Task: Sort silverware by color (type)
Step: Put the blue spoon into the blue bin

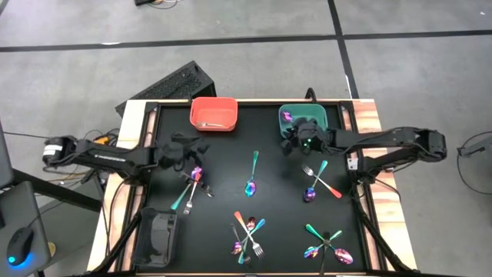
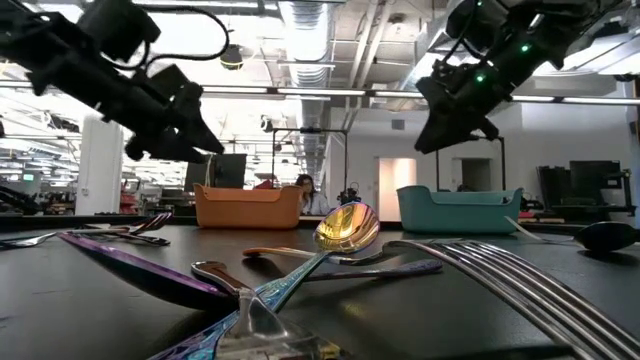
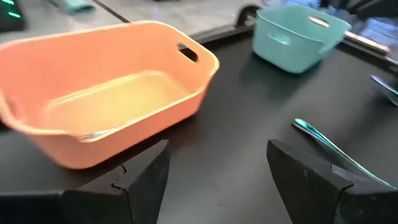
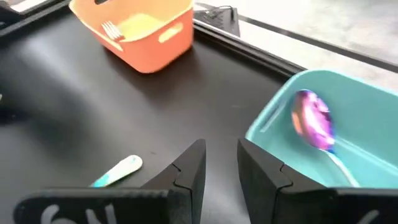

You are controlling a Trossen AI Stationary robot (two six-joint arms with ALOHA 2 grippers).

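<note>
From my station, nearest the front edge of the counter (image 1: 223, 185) two crossed heaps of silverware lie at about 6 o'clock (image 1: 247, 233) and 5 o'clock (image 1: 327, 245), with a black bin (image 1: 156, 238) at 7 o'clock. Further in, a teal-handled spoon (image 1: 252, 175) lies alone at centre, a crossed pair (image 1: 317, 181) sits at 3 o'clock, and another cluster (image 1: 192, 187) at 9 o'clock just under my left gripper (image 1: 187, 150), fingers wide and empty. My right gripper (image 1: 301, 141) hovers at the teal bin (image 1: 303, 117) at 1 o'clock, fingers narrow, holding nothing; a purple spoon (image 4: 314, 121) rests inside. The red bin (image 1: 214, 113) at 11 o'clock holds a silver fork (image 4: 112, 29). My worry: the pieces overlap, so pinching one could drag or flip its neighbours, or lift two colours together.
</note>
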